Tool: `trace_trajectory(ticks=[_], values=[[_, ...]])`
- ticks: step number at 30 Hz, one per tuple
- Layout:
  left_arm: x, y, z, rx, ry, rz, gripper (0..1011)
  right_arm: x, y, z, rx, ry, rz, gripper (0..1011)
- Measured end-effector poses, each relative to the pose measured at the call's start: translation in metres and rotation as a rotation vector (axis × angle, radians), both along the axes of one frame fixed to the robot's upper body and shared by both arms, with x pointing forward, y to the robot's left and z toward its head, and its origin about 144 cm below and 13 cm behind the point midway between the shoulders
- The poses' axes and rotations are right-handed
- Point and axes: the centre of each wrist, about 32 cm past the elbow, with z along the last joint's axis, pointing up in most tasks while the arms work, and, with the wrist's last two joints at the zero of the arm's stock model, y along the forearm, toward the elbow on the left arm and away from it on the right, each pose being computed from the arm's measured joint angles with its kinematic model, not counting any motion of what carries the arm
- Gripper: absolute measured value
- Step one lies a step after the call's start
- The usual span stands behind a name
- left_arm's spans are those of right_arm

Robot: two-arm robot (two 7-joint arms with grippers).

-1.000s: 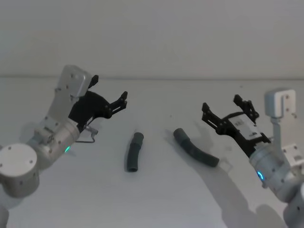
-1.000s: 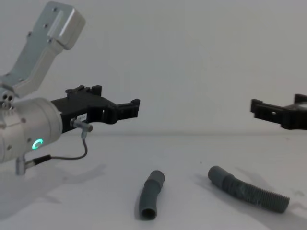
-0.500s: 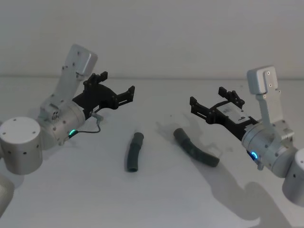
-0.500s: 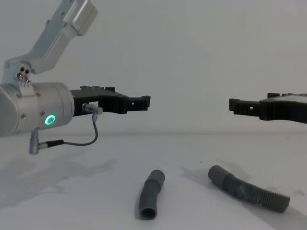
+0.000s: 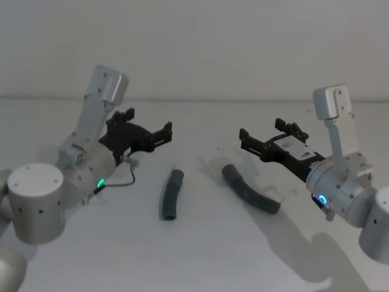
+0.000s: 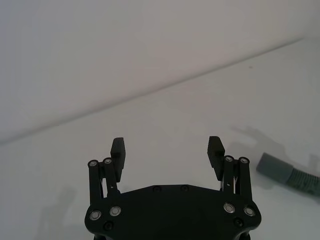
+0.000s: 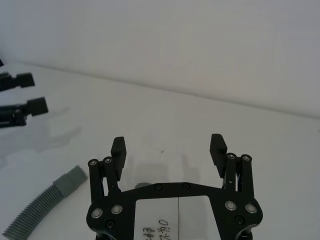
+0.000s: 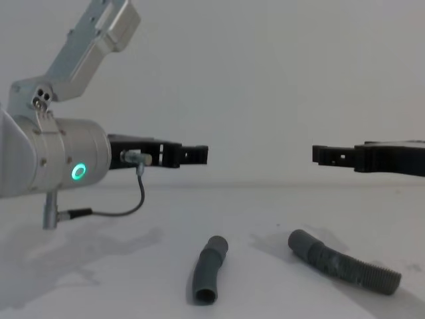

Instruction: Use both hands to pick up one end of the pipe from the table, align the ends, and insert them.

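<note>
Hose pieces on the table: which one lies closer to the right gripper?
The longer ribbed piece, on the robot's right near the right gripper; the short curved piece lies further left.

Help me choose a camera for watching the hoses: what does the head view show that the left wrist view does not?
The head view adds the short curved hose and the longer hose, each lying whole on the table, and the right gripper, open, in the air. The left wrist view adds a close look from behind at the left gripper, fingers spread with nothing between them. Both share the left gripper, the white table and one hose cuff, probably the longer piece's.
</note>
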Motion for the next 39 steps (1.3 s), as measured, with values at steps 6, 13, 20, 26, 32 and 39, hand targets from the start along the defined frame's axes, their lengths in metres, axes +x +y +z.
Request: trace_trajectory(ticks=[6, 13, 20, 26, 32, 39], values=[[-0.021, -0.007, -0.005, -0.004, 0.048, 0.05, 1001, -0.005, 0.004, -0.004, 0.014, 0.027, -0.006, 1001], [-0.036, -0.009, -0.01, -0.007, 0.09, 0.064, 1001, -0.008, 0.007, -0.008, 0.016, 0.052, -0.003, 1001], [-0.043, -0.006, -0.015, -0.02, 0.128, 0.028, 1001, -0.009, 0.01, -0.011, 0.012, 0.076, 0.012, 1001], [-0.046, -0.006, -0.017, -0.032, 0.158, -0.019, 1001, -0.008, 0.012, -0.014, 0.009, 0.099, 0.029, 1001], [-0.047, -0.008, -0.018, -0.039, 0.194, -0.056, 1001, -0.005, 0.013, -0.016, 0.009, 0.122, 0.048, 1001], [-0.049, -0.011, -0.02, -0.034, 0.233, -0.049, 1001, -0.001, 0.015, -0.019, 0.011, 0.141, 0.061, 1001]])
